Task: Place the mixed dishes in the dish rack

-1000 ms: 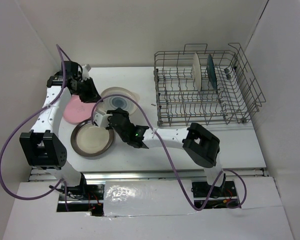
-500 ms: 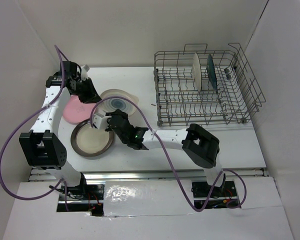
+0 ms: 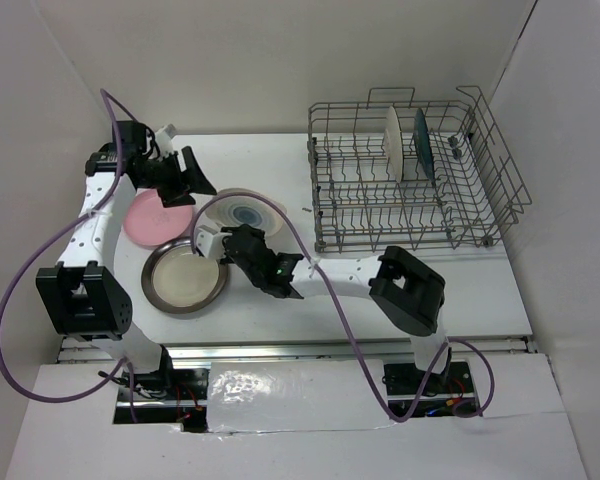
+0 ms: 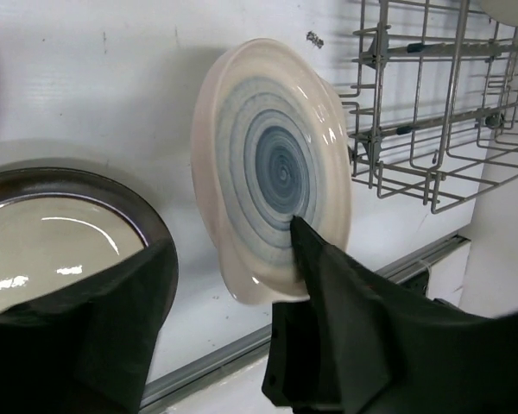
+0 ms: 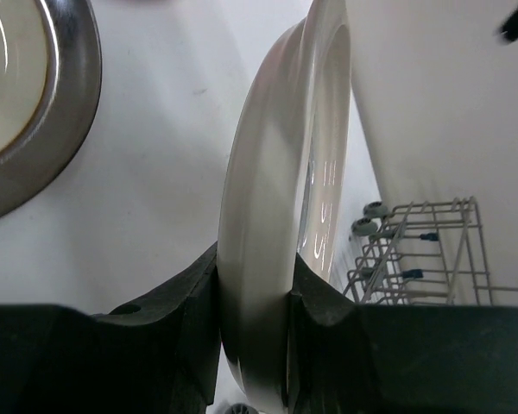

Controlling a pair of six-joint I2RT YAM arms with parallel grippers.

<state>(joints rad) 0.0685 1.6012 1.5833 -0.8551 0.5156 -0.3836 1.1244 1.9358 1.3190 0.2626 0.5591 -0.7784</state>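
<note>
Clamping the rim of the cream plate with blue centre (image 5: pixel 259 198) between both fingers, the right gripper (image 5: pixel 255 263) is holding it tipped up on edge left of centre in the overhead view. The plate's blue rings are facing the left wrist camera, and its lower edge is hanging just above the white table (image 3: pixel 460 290). The left gripper (image 3: pixel 200 173) is hovering at the plate's upper left with its fingers spread wide and nothing between them. One finger is overlapping the plate's lower face in the left wrist view; whether it is touching cannot be told. The brown-rimmed cream plate (image 3: pixel 183 279) is lying flat at lower left, just beside the lifted plate. The pink plate (image 3: pixel 148 220) is lying flat farther left, partly under the left arm. In the dish rack (image 3: pixel 380 210) at upper right, a pale plate (image 3: pixel 392 142) and a dark teal plate (image 3: pixel 422 148) are standing upright, side by side between the tines.
</note>
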